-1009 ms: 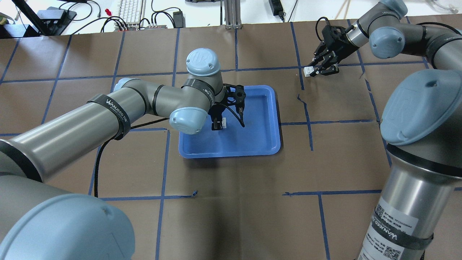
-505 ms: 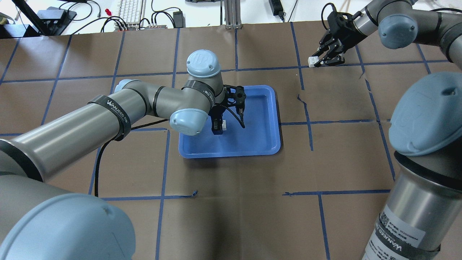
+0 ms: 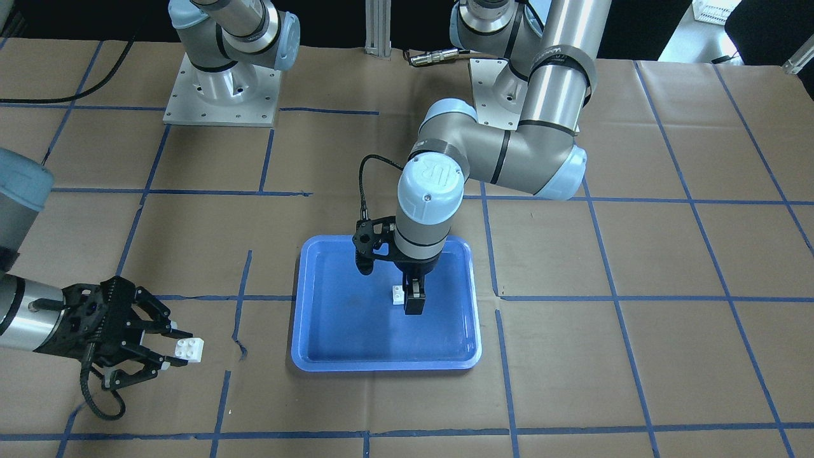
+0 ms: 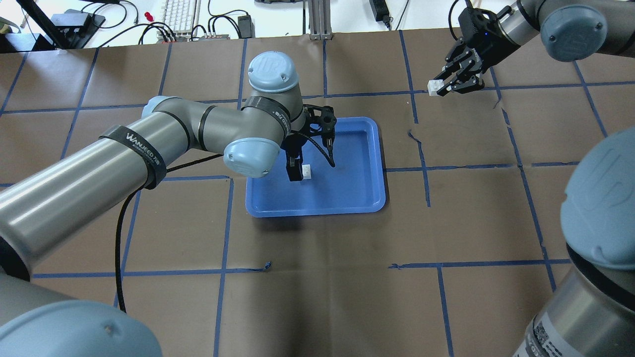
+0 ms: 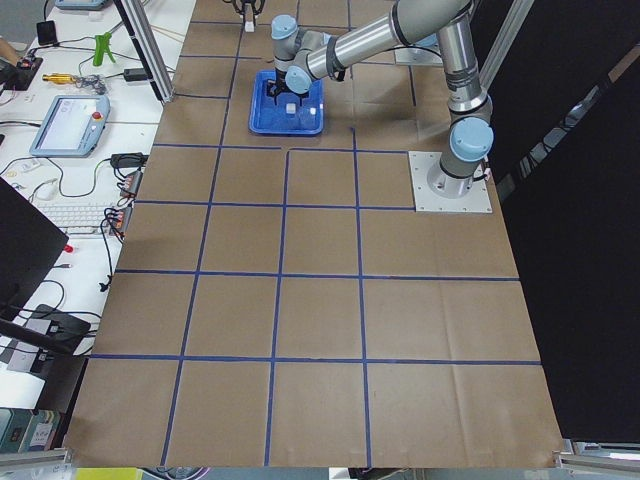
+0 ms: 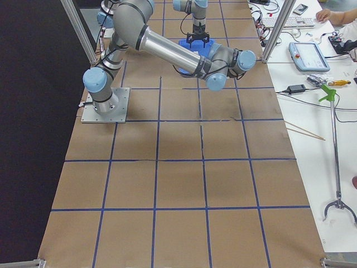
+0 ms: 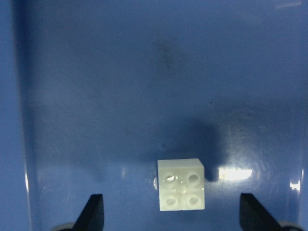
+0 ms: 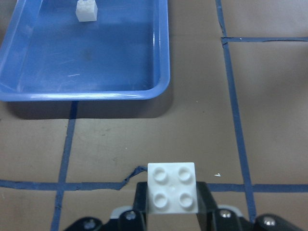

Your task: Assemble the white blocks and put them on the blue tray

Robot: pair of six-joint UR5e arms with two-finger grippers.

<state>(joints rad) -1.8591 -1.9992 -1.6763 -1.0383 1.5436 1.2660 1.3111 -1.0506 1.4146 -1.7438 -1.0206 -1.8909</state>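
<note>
The blue tray [image 4: 357,198] lies mid-table; it also shows in the front view [image 3: 318,343]. One white block [image 4: 307,171] lies on its floor. My left gripper [image 4: 312,171] hangs over it, open, a finger on each side and apart from it; the left wrist view shows this block [image 7: 181,191] between the fingertips [image 7: 94,214]. My right gripper [image 4: 440,89] is shut on the second white block [image 4: 435,88] off the tray's far right corner. That block shows in the front view [image 3: 189,348] and in the right wrist view [image 8: 172,186].
Brown paper with blue tape lines [image 4: 426,168] covers the table. A black cable [image 4: 119,233] trails from the left arm over the table. Both arm bases [image 3: 219,95] stand at the robot's edge. Keyboards and cables lie beyond the far edge [image 4: 178,15].
My right gripper has risen with its white block and moved further from the tray. My left arm has shifted slightly; its gripper has opened over the block on the tray.
</note>
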